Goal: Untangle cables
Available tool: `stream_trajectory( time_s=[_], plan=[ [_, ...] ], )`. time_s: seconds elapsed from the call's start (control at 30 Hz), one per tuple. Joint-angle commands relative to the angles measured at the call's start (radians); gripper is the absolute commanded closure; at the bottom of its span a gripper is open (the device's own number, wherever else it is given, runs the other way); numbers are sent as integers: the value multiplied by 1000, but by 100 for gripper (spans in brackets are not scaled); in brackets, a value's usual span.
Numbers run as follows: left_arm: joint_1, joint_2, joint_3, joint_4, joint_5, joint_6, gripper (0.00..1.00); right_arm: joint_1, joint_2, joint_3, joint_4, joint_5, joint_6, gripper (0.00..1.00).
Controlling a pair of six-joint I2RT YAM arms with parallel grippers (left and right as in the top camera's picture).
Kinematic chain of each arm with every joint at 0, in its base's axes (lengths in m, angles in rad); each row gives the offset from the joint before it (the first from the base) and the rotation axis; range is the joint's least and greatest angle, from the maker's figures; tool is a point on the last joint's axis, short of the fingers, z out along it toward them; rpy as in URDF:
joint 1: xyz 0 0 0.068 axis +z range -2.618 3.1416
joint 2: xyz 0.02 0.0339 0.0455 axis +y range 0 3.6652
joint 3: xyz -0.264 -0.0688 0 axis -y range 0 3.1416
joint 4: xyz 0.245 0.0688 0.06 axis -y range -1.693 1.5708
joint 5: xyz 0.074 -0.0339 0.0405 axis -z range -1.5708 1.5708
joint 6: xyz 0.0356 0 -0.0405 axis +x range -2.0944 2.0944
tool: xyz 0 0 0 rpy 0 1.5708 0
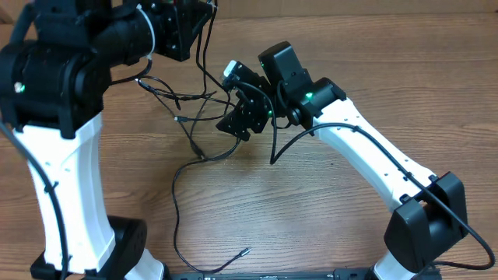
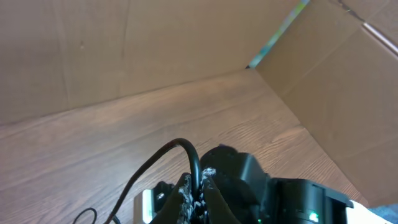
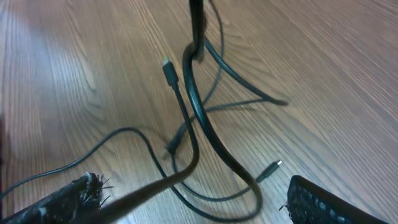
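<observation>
Several thin black cables (image 1: 187, 105) lie crossed on the wooden table between the arms. One long cable (image 1: 177, 204) trails toward the front and ends in a plug (image 1: 244, 251). My left gripper (image 1: 189, 33) is raised at the back; in the left wrist view it (image 2: 200, 190) is shut on a black cable (image 2: 163, 154) that hangs down. My right gripper (image 1: 243, 115) hovers low just right of the tangle. In the right wrist view it (image 3: 193, 210) is open, with cable loops (image 3: 205, 124) and small plugs (image 3: 271, 168) on the table between and beyond its fingers.
Cardboard walls (image 2: 336, 81) stand at the back and right of the table. The left arm's white base (image 1: 70, 194) fills the left side and the right arm's base (image 1: 424, 225) the front right. The right arm's own thick wire (image 1: 282, 140) hangs beside the tangle.
</observation>
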Motion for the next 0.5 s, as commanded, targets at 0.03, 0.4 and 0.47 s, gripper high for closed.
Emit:
stream_trajectory(
  time_s=[0.03,0.4,0.47],
  plan=[
    [4,-44,10,7,13,-11,96,21,18,2,8,-3,-11,7],
    [4,-76,10,8,19,-32,96,21,33,2,9,-3,-11,8],
    [4,-89,10,11,18,-32,96,21,34,2,9,-3,-11,8]
  ],
)
